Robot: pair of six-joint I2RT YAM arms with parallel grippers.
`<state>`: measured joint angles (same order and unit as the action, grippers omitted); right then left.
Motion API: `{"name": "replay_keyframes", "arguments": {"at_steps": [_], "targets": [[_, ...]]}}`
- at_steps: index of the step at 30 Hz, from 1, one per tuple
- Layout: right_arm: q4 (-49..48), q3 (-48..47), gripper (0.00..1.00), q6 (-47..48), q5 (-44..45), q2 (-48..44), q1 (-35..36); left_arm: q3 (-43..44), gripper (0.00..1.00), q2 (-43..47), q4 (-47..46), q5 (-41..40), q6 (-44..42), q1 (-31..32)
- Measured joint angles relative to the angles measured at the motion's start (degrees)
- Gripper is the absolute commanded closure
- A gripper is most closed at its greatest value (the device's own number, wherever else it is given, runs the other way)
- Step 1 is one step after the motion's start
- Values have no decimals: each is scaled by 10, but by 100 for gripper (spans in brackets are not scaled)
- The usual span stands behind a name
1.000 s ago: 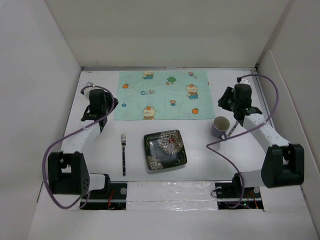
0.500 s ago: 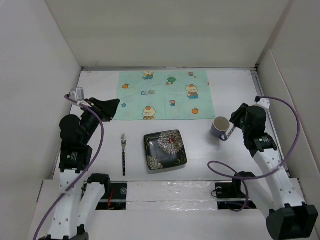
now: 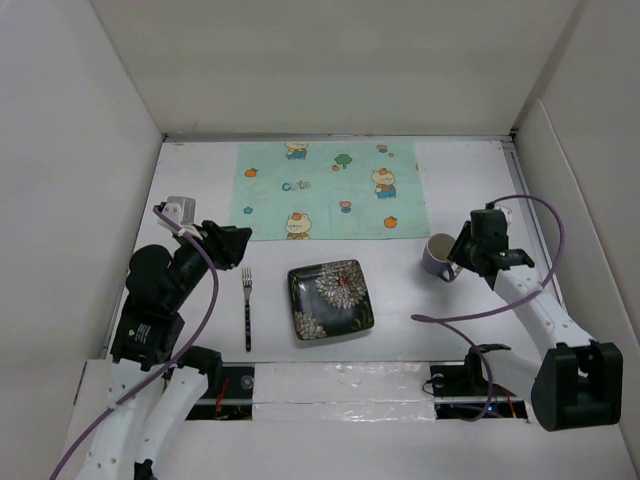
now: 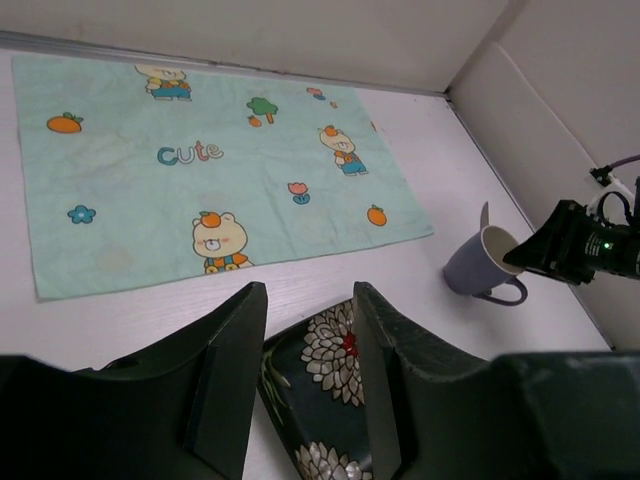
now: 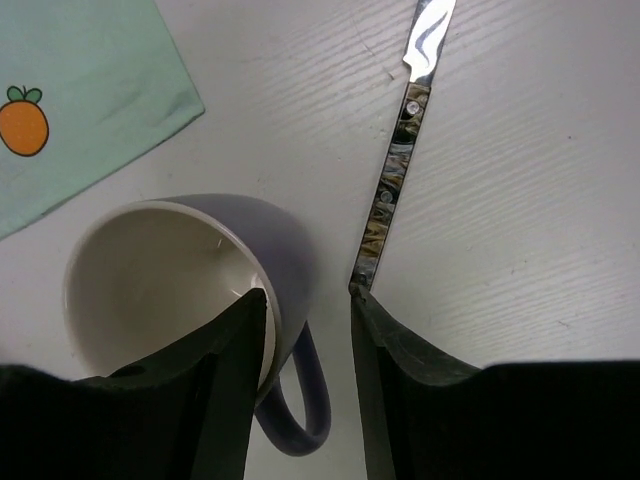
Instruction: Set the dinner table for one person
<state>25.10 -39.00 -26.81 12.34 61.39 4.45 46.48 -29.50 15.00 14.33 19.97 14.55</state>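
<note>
Right gripper [image 5: 308, 300]: jaws part open, straddling the rim of the lavender ceramic mug [image 5: 150, 280] by its handle, not clamped. One finger is over the mug's white inside, the other at the end of the pattern-handled steel knife [image 5: 395, 190].

Left gripper [image 4: 308, 295]: jaws apart, holding nothing, raised high near the placemat's near-left corner.

Mug, plate, knife and steel fork [image 3: 247, 310] lie on the white dinner table [image 3: 200, 170], on the near side of the mint-green cartoon placemat [image 3: 328, 188].

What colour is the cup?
The cup is purple outside and creamy white inside; the right wrist view shows it best.
</note>
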Motion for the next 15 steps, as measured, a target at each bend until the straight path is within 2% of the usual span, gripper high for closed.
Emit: {"name": "replay_keyframes", "arguments": {"at_steps": [1,2,3,5,6,10,13,15], "targets": [[0,-3,59,0,-2,11,0,0,63,7,1,-4,-2,0],[0,-5,68,0,-3,18,0,0,63,12,1,-9,-4,0],[-1,-11,68,0,-5,33,0,0,63,15,2,-12,-5,0],[-2,-18,96,0,-6,50,-1,0,63,17,5,-20,-8,0],[-2,-21,100,5,-1,57,-2,0,63,17,7,-23,-9,0],[11,-23,100,0,15,44,-7,0,62,17,12,-31,-11,0],[28,-26,100,2,20,-7,-7,0,62,16,12,-35,-11,0],[48,-59,100,7,19,-25,-6,0,59,12,12,-36,-11,0]]}}
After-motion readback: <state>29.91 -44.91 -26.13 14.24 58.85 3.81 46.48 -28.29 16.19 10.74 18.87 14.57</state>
